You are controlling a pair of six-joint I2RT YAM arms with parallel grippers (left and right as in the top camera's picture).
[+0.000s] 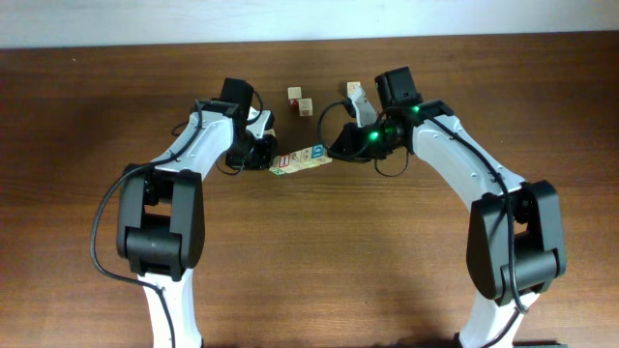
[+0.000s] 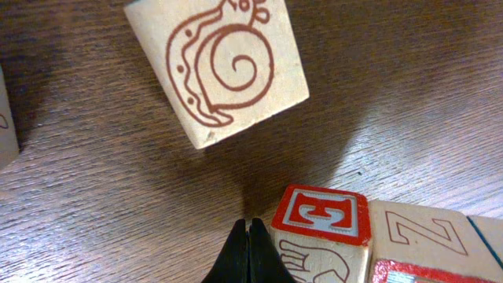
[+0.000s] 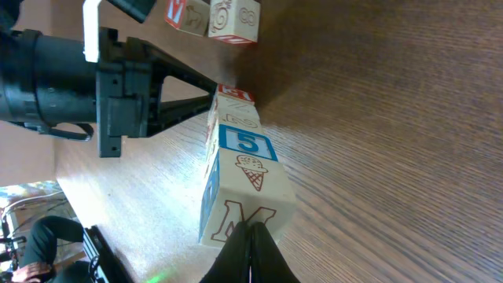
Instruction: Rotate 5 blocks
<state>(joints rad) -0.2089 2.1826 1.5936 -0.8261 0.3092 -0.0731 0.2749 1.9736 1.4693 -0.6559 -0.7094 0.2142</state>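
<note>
Over the dark brown wooden table, the pale wooden alphabet cubes are held in a tilted row between the arms. The left gripper and right gripper, fingers pressed together, sit at its ends, probably as blunt pushers to swing it round.

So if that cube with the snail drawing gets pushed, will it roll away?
Probably slide, not roll: the snail cube has flat faces and square edges. It looks like wood, so likely stiff and light. An off-centre push might spin it on the table.
</note>
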